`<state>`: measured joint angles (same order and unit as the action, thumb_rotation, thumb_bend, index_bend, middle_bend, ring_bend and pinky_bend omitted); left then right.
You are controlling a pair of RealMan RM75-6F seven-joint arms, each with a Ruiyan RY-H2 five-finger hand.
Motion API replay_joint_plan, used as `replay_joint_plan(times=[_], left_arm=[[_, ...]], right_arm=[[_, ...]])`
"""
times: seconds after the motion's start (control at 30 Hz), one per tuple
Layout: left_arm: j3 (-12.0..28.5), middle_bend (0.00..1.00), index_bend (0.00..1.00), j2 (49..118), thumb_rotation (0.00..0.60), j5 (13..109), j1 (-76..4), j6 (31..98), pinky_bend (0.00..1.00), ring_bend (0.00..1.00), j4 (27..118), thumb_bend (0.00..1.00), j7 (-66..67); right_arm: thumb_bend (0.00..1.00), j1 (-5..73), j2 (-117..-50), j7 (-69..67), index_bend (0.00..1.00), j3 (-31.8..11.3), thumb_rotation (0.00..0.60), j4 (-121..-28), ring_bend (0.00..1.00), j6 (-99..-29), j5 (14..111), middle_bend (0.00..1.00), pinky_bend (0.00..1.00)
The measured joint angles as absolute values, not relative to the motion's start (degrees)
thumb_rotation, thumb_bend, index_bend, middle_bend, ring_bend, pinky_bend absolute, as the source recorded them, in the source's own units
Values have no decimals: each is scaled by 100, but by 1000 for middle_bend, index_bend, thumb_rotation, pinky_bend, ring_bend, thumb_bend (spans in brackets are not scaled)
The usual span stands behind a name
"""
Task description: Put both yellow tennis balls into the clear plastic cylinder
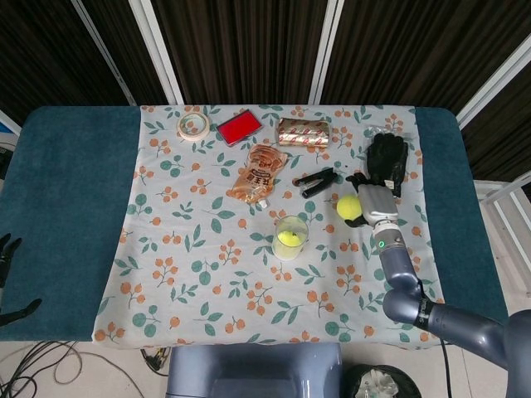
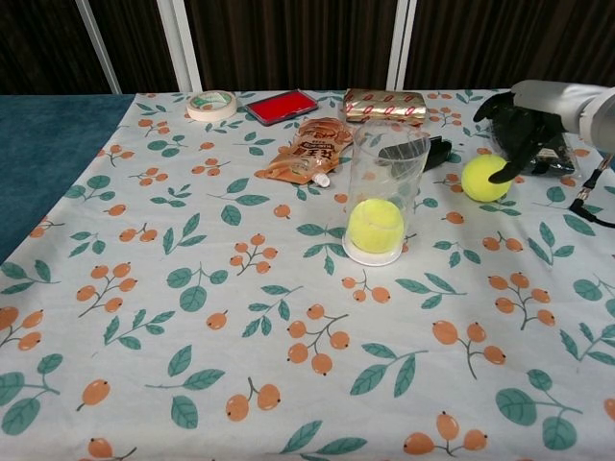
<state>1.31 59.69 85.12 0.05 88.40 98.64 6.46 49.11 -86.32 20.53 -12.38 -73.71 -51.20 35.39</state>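
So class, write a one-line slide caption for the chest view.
One tennis ball sits in the clear cylinder; the right hand reaches over the second ball.

A white tablecloth [image 1: 207, 249] printed with orange berries and teal leaves covers the dark teal tabletop [image 1: 66, 207]. Both tennis balls [image 2: 376, 225] [image 2: 484, 178] are bright yellow-green; the cylinder [image 2: 384, 192] is clear. At twelve o'clock sit a red case [image 1: 239, 127] and a gold foil packet [image 1: 303, 132]. The glove [image 1: 387, 162] is black; the right hand [image 1: 373, 201] has a grey back and black fingers [image 2: 509, 163].

Two tennis balls [image 2: 376, 226] [image 2: 484, 178], one cylinder [image 2: 384, 192], one tape roll [image 1: 192, 126], one glove [image 1: 387, 162].
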Motion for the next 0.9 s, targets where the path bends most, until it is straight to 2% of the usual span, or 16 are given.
replay_joint_plan(times=[0.27, 0.43, 0.57, 0.73, 0.83, 0.9], left_arm=[[138, 0, 54, 5973, 600, 8485, -3, 8820, 138, 0, 9856, 41, 654], [143, 0, 54, 5979, 600, 8469, -6, 8813, 138, 0, 9851, 41, 667], [153, 0, 54, 5987, 600, 8434, -16, 8788, 138, 0, 9841, 41, 681], [153, 0, 54, 5994, 600, 8416, -34, 8749, 138, 0, 9838, 41, 701], [152, 0, 54, 5993, 600, 8418, -31, 8756, 138, 0, 9840, 41, 700], [152, 0, 54, 5989, 600, 8421, -29, 8761, 138, 0, 9841, 41, 694]], right_arm=[[237, 4921, -8964, 2097, 217, -1183, 600, -6852, 196, -4952, 3501, 120, 0], [245, 4938, -9211, 2050, 293, -1190, 600, -6336, 257, -4805, 3562, 153, 0], [359, 4951, -9388, 2003, 346, -1204, 600, -5947, 338, -4682, 3673, 209, 0], [419, 4951, -9524, 1950, 368, -1227, 600, -5675, 400, -4438, 3762, 246, 0], [451, 4941, -9558, 1888, 410, -1258, 600, -5648, 481, -4377, 3836, 324, 8], [472, 4938, -9577, 1862, 448, -1281, 600, -5639, 524, -4380, 3899, 383, 51]])
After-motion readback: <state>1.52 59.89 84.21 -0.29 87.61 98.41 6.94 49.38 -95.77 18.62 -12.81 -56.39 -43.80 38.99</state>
